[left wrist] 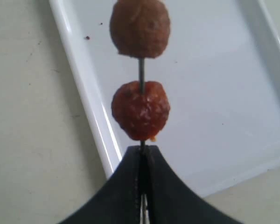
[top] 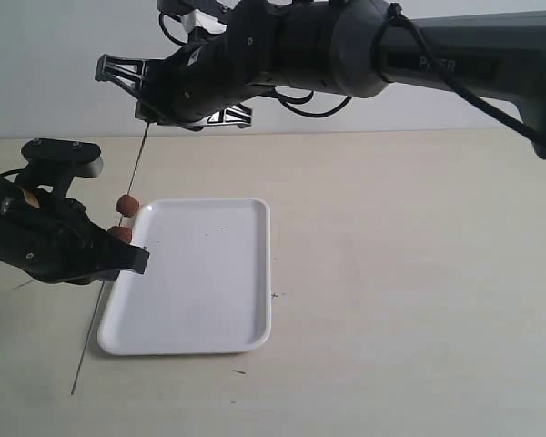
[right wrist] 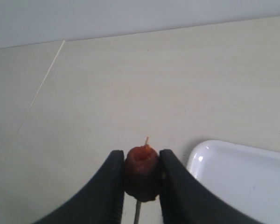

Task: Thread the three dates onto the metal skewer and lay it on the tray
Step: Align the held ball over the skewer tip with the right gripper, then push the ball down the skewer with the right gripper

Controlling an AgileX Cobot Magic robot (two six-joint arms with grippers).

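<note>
Left jaws clenched on metal skewer (left wrist: 141,70); two dates (left wrist: 140,110) threaded just ahead. Right jaws grasp third date (right wrist: 141,173), held in line with the skewer axis.

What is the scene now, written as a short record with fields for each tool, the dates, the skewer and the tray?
left tool: shut on the metal skewer
right tool: shut on the third date, skewer tip showing through it
threaded dates: first date next to the left tool, second date beyond it
skewer pose: tilted between the two tools
tray: white, on the table, skewer not yet laid on it
</note>
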